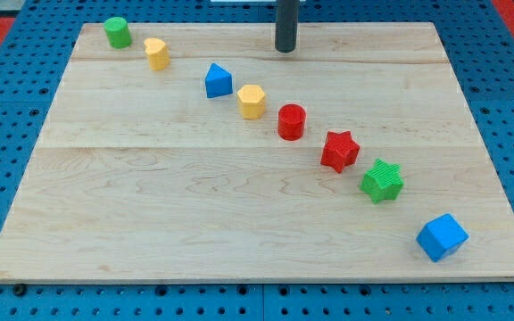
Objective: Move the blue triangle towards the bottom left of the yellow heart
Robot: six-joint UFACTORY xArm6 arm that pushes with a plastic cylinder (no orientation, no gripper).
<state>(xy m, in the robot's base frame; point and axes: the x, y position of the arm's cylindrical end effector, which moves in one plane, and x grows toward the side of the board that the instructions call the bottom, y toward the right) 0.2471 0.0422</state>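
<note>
The blue triangle (218,80) sits on the wooden board in the upper middle-left. The yellow heart (156,53) lies up and to the left of it, near the board's top edge. My tip (285,49) is the lower end of a dark rod at the top middle of the board. It stands to the right of and slightly above the blue triangle, apart from every block.
A green cylinder (118,32) is at the top left. A yellow hexagon (252,101), red cylinder (292,121), red star (339,150), green star (382,181) and blue cube (441,237) run diagonally toward the bottom right. The board edge (257,279) borders blue pegboard.
</note>
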